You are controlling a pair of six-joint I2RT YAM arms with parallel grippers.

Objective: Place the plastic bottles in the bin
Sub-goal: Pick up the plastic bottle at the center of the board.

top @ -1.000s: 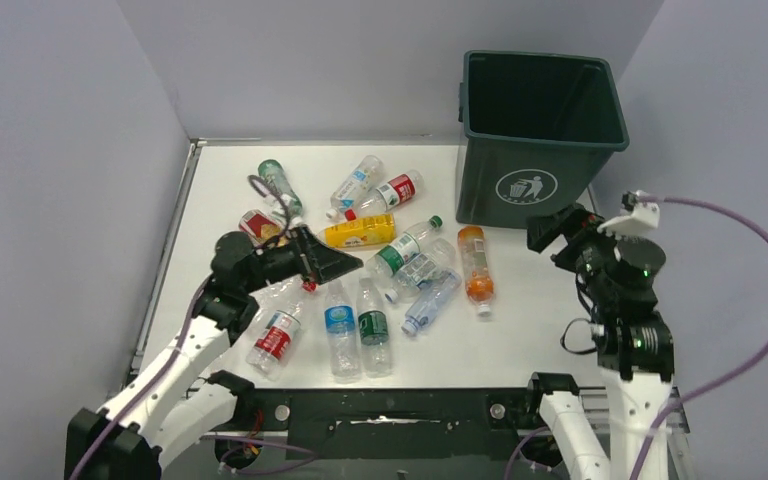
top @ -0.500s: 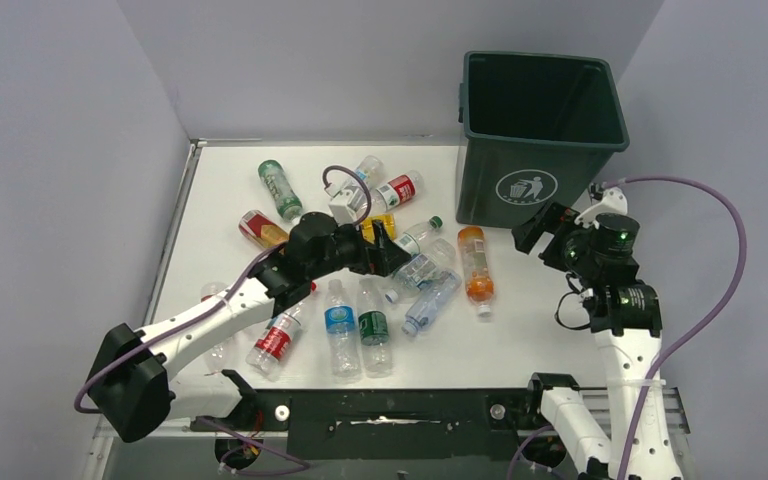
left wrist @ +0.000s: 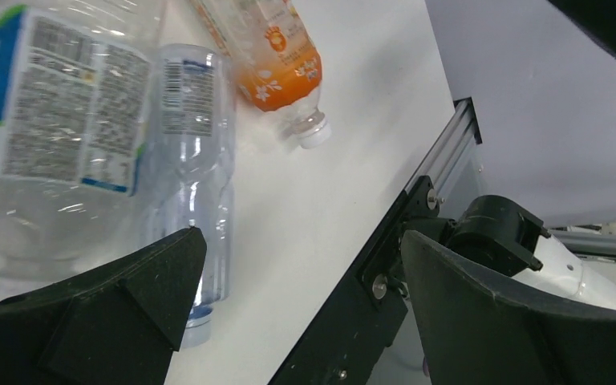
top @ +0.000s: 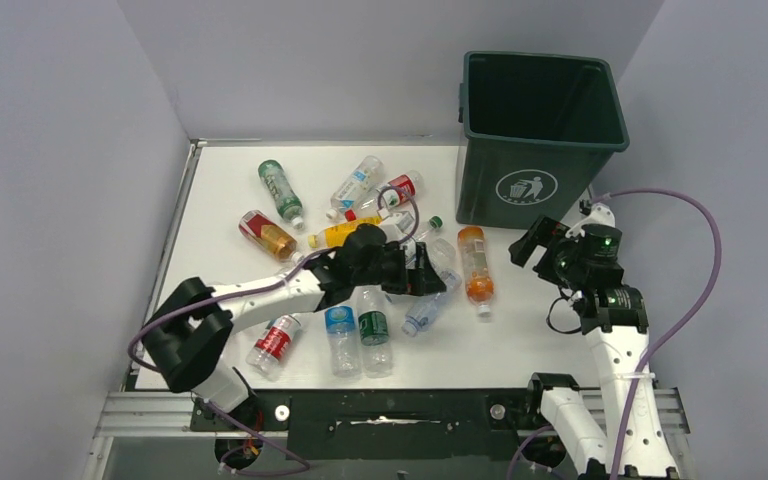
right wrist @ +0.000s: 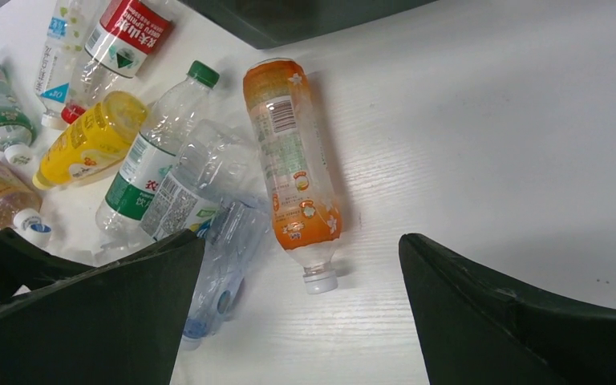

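Several plastic bottles lie scattered on the white table (top: 520, 330). Among them are a yellow one (top: 345, 232), an orange one (top: 474, 262), a green-labelled one (top: 280, 188) and a red-labelled one (top: 273, 342). The dark green bin (top: 540, 130) stands upright at the back right. My left gripper (top: 430, 280) is open low over the clear bottles in the middle. In the left wrist view that gripper (left wrist: 301, 241) holds nothing, with a clear blue-capped bottle (left wrist: 196, 160) beside its left finger. My right gripper (top: 532, 245) hangs open in front of the bin. In the right wrist view it (right wrist: 301, 241) is empty above the orange bottle (right wrist: 293, 160).
A black and aluminium rail (top: 410, 410) runs along the table's near edge, also seen as the rail (left wrist: 417, 216) close to my left gripper. A purple cable (top: 705, 260) loops to the right of the right arm. Grey walls close in the table on three sides.
My left arm has reached right across the pile, from the left side to the clear bottles in the middle. My right gripper has come down. Both stayed open.
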